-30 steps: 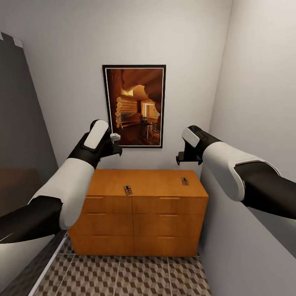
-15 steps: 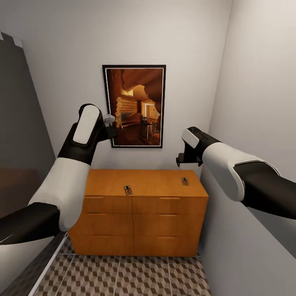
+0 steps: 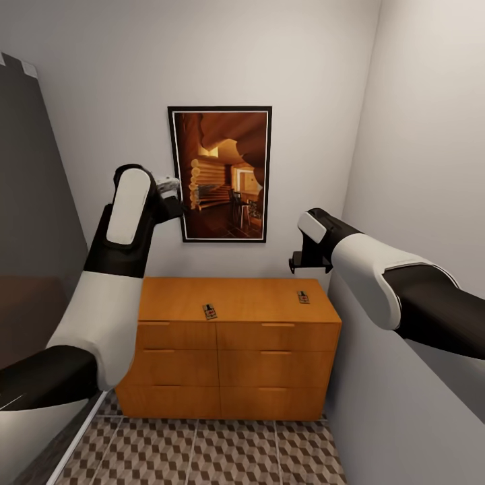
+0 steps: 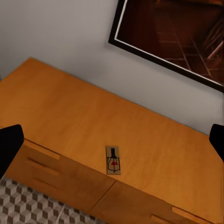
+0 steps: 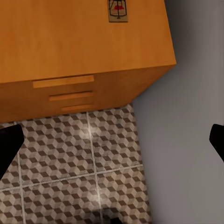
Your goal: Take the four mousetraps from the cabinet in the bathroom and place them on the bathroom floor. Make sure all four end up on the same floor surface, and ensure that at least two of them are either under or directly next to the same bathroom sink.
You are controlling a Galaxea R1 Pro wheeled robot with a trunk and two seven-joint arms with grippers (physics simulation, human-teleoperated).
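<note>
The orange-brown cabinet [image 3: 236,350] stands against the back wall. Two mousetraps lie on its flat top, one near the front middle [image 3: 209,311] and one towards the right end [image 3: 303,296]. My left gripper [image 3: 172,191] is raised high above the cabinet's left part, open and empty. Its wrist view looks down on the front-middle mousetrap [image 4: 113,160], with dark fingertips [image 4: 9,144] at the frame's edges. My right gripper [image 3: 310,260] hangs open above the cabinet's right end. Its wrist view holds the right mousetrap [image 5: 117,10] and the cube-patterned bathroom floor [image 5: 70,158].
A framed picture [image 3: 219,174] hangs on the wall behind the cabinet. A dark shower enclosure [image 3: 34,202] closes the left side and a grey wall [image 3: 417,168] runs close along the right. Patterned floor tiles [image 3: 202,451] lie in front of the drawers.
My left arm has swung upward and to the left, lifting its gripper from near the picture's lower corner to beside its left edge. The right arm and both mousetraps have stayed put.
</note>
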